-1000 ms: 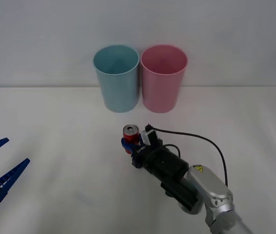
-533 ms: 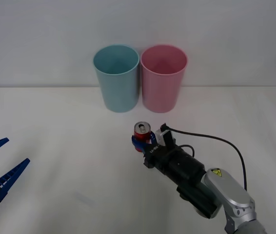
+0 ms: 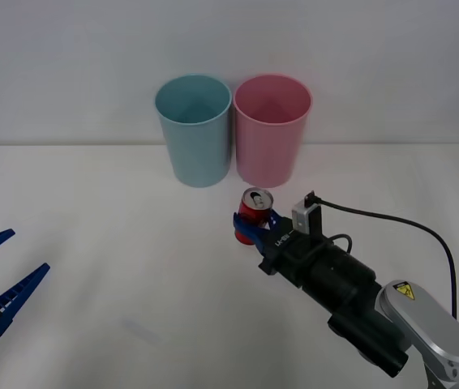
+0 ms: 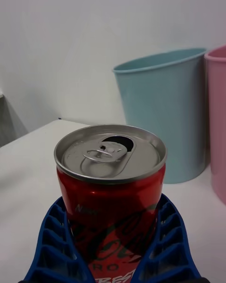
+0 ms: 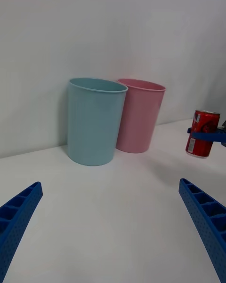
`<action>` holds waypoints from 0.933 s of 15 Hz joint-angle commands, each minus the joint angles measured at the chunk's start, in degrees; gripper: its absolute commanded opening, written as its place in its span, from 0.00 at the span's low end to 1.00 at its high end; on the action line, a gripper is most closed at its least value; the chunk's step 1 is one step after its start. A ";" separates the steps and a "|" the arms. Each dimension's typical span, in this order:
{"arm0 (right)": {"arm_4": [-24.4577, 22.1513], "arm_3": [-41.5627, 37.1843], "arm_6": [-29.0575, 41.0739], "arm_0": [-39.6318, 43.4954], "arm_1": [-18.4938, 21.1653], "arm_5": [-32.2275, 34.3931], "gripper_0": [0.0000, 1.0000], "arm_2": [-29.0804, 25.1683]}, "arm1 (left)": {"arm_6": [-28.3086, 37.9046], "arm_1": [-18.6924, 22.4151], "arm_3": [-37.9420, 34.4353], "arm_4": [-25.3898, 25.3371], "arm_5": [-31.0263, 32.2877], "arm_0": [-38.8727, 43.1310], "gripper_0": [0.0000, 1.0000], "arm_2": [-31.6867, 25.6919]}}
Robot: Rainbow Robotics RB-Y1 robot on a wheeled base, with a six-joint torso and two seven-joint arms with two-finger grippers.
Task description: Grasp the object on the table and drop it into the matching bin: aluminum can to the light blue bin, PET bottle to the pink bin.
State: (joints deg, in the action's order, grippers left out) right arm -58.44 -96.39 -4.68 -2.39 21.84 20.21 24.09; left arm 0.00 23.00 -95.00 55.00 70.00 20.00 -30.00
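Both fingers of the right gripper (image 3: pixel 253 228) pinch the aluminum can (image 3: pixel 255 210), lifted before the pink bin (image 3: pixel 272 130).

A glossy red painted finish is seen on the aluminum can (image 4: pixel 111 203), topped by a brushed silver metal lid with a dull sheen. The right gripper (image 4: pixel 113 245) fingers look like ribbed blue plastic, matt, same as on the left gripper (image 5: pixel 113 217). Smooth plastic with a soft satin look is shown on the light blue bin (image 3: pixel 195 130) and the pink bin (image 3: pixel 271 130). The table (image 3: pixel 116 243) is plain white, smooth and matt.
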 commanded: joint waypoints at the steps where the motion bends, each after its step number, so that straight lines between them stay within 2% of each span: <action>1: -0.35 -5.03 4.51 -0.25 2.25 0.01 0.00 0.25 | 0.00 0.00 0.00 0.00 0.00 0.00 1.00 0.00; 4: -0.62 -8.11 8.90 -2.62 4.80 -0.08 0.00 0.87 | 0.00 0.00 0.00 0.00 0.00 0.00 1.00 0.00; 9: -0.62 -8.37 15.58 -10.44 6.90 -0.69 0.00 0.96 | 0.00 0.00 0.00 0.00 0.00 0.00 1.00 0.00; 14: -0.62 -8.37 22.35 -18.53 10.42 -5.00 0.00 2.45 | 0.00 0.00 0.00 0.00 0.00 0.00 1.00 0.00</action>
State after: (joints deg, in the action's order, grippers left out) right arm -59.05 -104.78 16.70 -19.64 31.63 16.30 25.94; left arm 0.00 23.00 -95.00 55.00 70.00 20.00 -30.00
